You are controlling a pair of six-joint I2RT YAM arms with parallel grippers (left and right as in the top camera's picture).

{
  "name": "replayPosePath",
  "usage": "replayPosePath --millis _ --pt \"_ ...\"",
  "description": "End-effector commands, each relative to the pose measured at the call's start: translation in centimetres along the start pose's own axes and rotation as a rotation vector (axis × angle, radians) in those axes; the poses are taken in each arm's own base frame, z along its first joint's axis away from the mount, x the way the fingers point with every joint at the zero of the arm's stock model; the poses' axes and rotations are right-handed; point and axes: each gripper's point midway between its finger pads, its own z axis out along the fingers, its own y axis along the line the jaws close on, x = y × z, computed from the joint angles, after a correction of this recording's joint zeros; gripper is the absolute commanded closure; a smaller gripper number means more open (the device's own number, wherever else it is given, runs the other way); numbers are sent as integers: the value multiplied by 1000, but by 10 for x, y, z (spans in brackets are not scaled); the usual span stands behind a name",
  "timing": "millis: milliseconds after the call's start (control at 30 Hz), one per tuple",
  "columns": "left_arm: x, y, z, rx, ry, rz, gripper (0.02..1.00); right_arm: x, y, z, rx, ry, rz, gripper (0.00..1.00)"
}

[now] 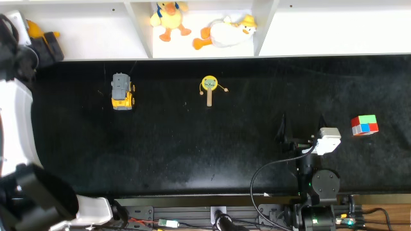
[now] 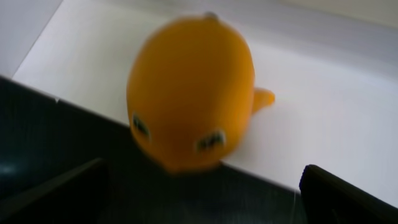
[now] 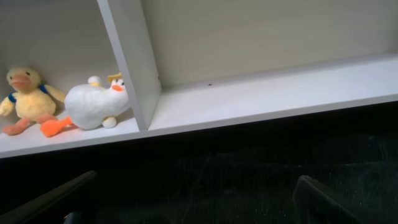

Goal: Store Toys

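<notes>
A round orange toy (image 2: 189, 87) sits at the front edge of the white shelf's (image 2: 323, 124) left compartment, and it is the orange toy (image 1: 33, 29) at the top left of the top view. My left gripper (image 2: 204, 171) is open just in front of it, the fingers wide apart and not touching it; it is the dark left gripper (image 1: 48, 46) from above. On the black mat lie a yellow toy truck (image 1: 122, 91), a yellow-green rattle drum (image 1: 209, 86) and a colour cube (image 1: 365, 125). My right gripper (image 1: 300, 127) is open and holds nothing, left of the cube.
A yellow duck plush (image 1: 169, 16) and a white duck plush (image 1: 225, 32) lie in the shelf's middle compartment, and both the yellow duck (image 3: 25, 93) and the white duck (image 3: 93, 106) appear in the right wrist view. A divider (image 3: 130, 62) separates them from the right compartment (image 3: 280, 93).
</notes>
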Motion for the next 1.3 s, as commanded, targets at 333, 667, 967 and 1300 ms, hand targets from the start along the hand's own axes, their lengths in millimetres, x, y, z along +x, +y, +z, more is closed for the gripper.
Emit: replayPosePath --millis 333,667,967,1300 --pt "111 -43 -77 123 -10 -42 20 4 0 0 -4 2 8 5" --pt "153 -114 -76 263 56 31 20 4 0 0 -4 2 8 5" --pt "166 -124 -45 272 170 105 23 4 0 0 -4 2 8 7" --pt "163 -132 -31 297 146 204 20 4 0 0 -4 2 8 5"
